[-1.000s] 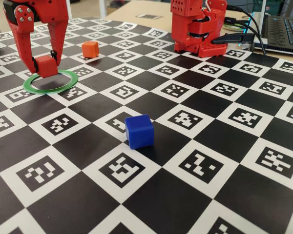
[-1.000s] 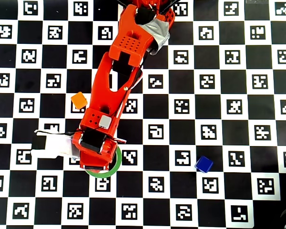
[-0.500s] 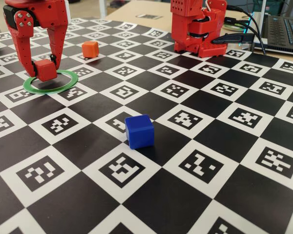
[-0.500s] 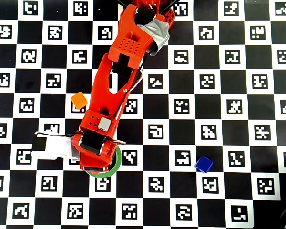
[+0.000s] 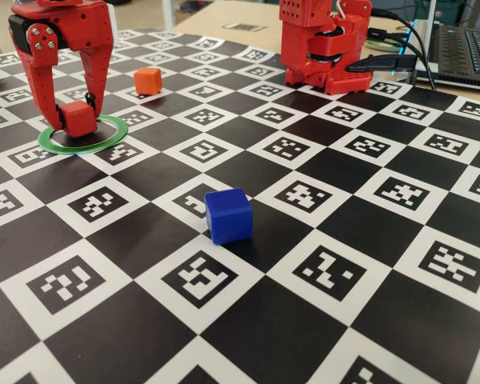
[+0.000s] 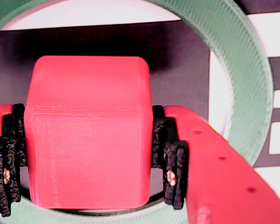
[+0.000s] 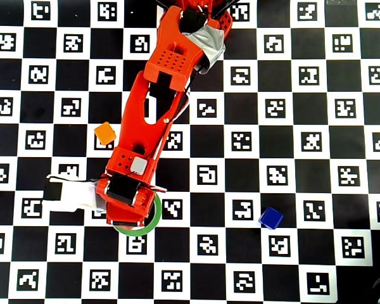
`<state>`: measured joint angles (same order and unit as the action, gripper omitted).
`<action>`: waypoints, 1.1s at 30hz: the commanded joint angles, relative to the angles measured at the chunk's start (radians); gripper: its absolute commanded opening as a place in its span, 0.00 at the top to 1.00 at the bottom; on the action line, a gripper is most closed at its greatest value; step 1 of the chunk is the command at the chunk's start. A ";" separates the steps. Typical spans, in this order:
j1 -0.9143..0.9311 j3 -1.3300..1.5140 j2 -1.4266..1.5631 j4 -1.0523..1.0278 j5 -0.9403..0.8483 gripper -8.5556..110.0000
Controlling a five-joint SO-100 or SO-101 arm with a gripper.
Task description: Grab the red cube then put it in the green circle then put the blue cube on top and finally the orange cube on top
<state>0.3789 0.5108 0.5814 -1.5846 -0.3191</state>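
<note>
Pincer (image 5: 74, 120) had lowered, still gripping the red cube (image 5: 78, 118) inside the green circle (image 5: 104, 140) beneath it; release seemed next.

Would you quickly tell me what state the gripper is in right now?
Gripper: shut on the red cube, holding it inside the green circle.

1. Deep red matte plastic cube (image 5: 79, 118), inside the thin green plastic ring (image 5: 112, 138).
2. Bright orange plastic cube (image 5: 148, 80), beyond the ring.
3. Royal blue plastic cube (image 5: 228, 214).
4. Black-and-white checkered board (image 5: 320, 208), coded markers in white squares.
5. Red arm gripper (image 6: 84, 186), black finger pads (image 6: 170, 170).
</note>
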 commanded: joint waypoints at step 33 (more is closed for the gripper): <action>-0.034 -0.104 0.356 -0.222 0.146 0.56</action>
<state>0.3682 0.5047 0.7026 -1.7319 -0.1994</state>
